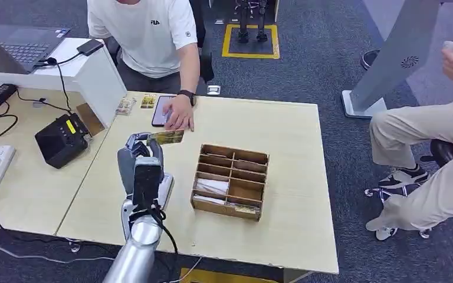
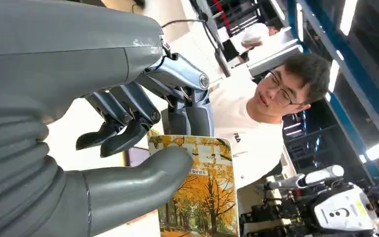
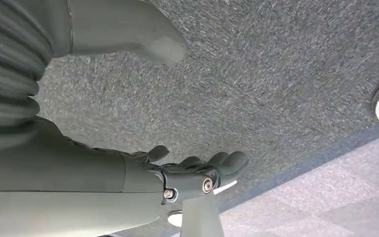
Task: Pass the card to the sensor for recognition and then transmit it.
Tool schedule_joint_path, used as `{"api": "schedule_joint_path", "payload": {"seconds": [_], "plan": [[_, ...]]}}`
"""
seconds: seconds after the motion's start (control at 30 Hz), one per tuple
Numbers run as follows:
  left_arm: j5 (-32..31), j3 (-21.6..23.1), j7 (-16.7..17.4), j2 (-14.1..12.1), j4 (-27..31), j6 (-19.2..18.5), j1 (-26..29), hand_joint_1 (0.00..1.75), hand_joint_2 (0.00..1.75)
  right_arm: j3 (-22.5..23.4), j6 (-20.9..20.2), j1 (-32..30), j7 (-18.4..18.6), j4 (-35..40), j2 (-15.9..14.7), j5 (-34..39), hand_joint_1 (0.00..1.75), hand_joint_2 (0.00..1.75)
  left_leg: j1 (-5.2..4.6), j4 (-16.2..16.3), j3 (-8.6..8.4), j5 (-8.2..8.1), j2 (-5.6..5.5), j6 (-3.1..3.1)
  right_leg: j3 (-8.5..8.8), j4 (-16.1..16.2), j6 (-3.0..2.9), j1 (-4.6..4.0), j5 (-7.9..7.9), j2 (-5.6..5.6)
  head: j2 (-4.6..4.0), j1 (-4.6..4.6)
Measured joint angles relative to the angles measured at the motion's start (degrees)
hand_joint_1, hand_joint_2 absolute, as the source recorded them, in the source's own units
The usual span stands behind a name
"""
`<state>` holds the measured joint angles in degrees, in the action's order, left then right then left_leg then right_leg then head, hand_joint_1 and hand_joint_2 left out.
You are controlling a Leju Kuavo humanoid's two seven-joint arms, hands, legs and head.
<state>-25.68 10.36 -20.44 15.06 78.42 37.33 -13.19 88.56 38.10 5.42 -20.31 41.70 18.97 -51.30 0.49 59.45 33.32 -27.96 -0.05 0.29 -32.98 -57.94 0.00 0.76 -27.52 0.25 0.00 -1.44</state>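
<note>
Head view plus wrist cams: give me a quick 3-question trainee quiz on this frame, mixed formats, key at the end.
1. True or false: the left hand holds the card.
2. Multiple choice: the person's hand rests on A) the phone B) the wooden organizer C) the black device.
3. Fill in: the right hand hangs over the ____.

Key: 1 true; 2 A; 3 carpet.

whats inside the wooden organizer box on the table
The wooden organizer box holds white cards or papers in its lower left slots. Most other slots look empty, though the dividers hide their floors.
</note>
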Motion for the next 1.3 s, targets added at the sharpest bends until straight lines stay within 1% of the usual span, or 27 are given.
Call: {"api": "schedule_joint_path", "payload": {"seconds": [0.1, 0.2, 0.3, 0.37, 0.57, 0.67, 0.87, 1.03, 1.07, 1.1, 1.13, 1.3], "plan": [[0.7, 0.0, 1.1, 0.0, -2.8, 0.6, -2.8, 1.75, 1.75, 0.0, 0.0, 0.0, -0.2, -0.1, 0.0, -0.9, 0.0, 1.75, 0.0, 0.0, 0.0, 0.0, -0.01, 0.0, 0.0, 0.0, 0.0, 0.0, 0.0, 0.0, 0.0, -0.02], [0.8, 0.0, 1.3, -0.1, -4.4, 0.7, -4.2, 1.75, 1.75, 0.0, 0.0, 0.0, -0.5, -0.1, 0.0, -0.9, 0.0, 1.75, 0.0, 0.0, 0.0, -0.01, 0.0, 0.0, -0.02, 0.0, 0.0, 0.0, -0.01, 0.02, 0.0, -0.02], [1.0, 0.0, 3.1, -0.2, -6.9, 1.3, -6.2, 1.75, 1.75, 0.0, 0.0, 0.1, -0.8, -0.2, 0.0, -1.3, 0.0, 1.75, 0.01, 0.0, 0.03, -0.01, -0.01, 0.0, -0.02, 0.0, 0.01, -0.01, -0.03, 0.0, 0.0, -0.02], [1.4, 0.0, 3.5, -0.5, -9.2, 1.9, -7.9, 1.75, 1.75, 0.0, 0.0, 0.5, -0.8, -0.4, 0.0, -2.3, 0.0, 1.75, 0.01, 0.0, 0.04, 0.0, -0.01, 0.0, -0.04, 0.0, 0.01, -0.01, -0.02, 0.01, 0.0, -0.02], [0.8, 0.0, 6.1, -1.2, -16.4, 2.4, -13.0, 1.75, 1.75, 0.0, 0.0, 0.9, -3.6, -1.7, 0.0, -1.6, 0.0, 1.75, 0.01, 0.0, 0.05, 0.01, -0.02, -0.01, -0.02, 0.0, 0.01, -0.01, -0.01, 0.0, 0.0, 0.0], [1.0, 0.0, 6.6, -1.5, -19.4, 2.4, -14.5, 1.75, 1.75, 0.0, 0.0, 0.9, -3.3, -2.1, 0.0, -2.2, 0.0, 1.75, 0.0, 0.0, 0.04, 0.01, -0.02, -0.01, -0.02, 0.0, 0.0, 0.0, -0.01, 0.01, 0.0, -0.02], [0.4, -0.5, 6.3, -2.0, -25.2, 2.5, -16.4, 1.75, 1.75, 0.0, 0.0, 1.0, -2.9, -2.4, 0.0, -2.9, 0.0, 1.75, 0.01, 0.0, 0.06, 0.0, -0.04, 0.0, -0.03, 0.0, 0.01, -0.01, -0.02, 0.0, 0.0, -0.02], [-0.7, -0.9, 7.0, -2.3, -27.7, 2.6, -16.9, 1.75, 1.75, 0.0, 0.0, 1.0, -3.0, -2.5, 0.0, -3.0, 0.0, 1.75, 0.01, 0.0, 0.06, 0.0, -0.04, 0.0, -0.02, 0.0, 0.01, -0.01, -0.02, 0.0, 0.0, -0.02], [-0.7, -0.9, 7.1, -2.3, -28.1, 2.6, -17.0, 0.16, 1.75, 0.0, 0.0, 1.0, -3.0, -2.5, 0.0, -3.0, 0.0, 1.75, 0.01, 0.0, 0.06, 0.0, -0.04, 0.0, -0.02, 0.0, 0.01, -0.01, -0.02, 0.0, 0.0, -0.02], [-0.7, -0.9, 7.3, -2.4, -28.4, 2.6, -16.9, 0.16, 1.75, 0.0, 0.0, 1.0, -3.0, -2.5, 0.0, -3.0, 0.0, 1.75, 0.01, 0.0, 0.06, 0.0, -0.04, 0.0, -0.02, 0.0, 0.01, -0.01, -0.02, 0.0, 0.0, -0.02], [-0.7, -0.9, 7.5, -2.4, -28.6, 2.4, -16.9, 0.0, 1.75, 0.0, 0.0, 1.0, -3.0, -2.5, 0.0, -3.0, 0.0, 1.75, 0.01, 0.0, 0.06, 0.0, -0.04, 0.0, -0.02, 0.0, 0.01, -0.01, -0.02, 0.0, 0.0, -0.02], [-0.3, -0.9, 7.6, -2.4, -29.8, 1.9, -17.0, 0.0, 1.75, 0.0, 0.0, 1.0, -2.8, -2.5, 0.0, -2.9, 0.0, 1.75, 0.01, 0.0, 0.06, 0.0, -0.04, -0.01, -0.02, 0.0, 0.01, 0.0, -0.02, 0.0, 0.0, -0.02]]}}
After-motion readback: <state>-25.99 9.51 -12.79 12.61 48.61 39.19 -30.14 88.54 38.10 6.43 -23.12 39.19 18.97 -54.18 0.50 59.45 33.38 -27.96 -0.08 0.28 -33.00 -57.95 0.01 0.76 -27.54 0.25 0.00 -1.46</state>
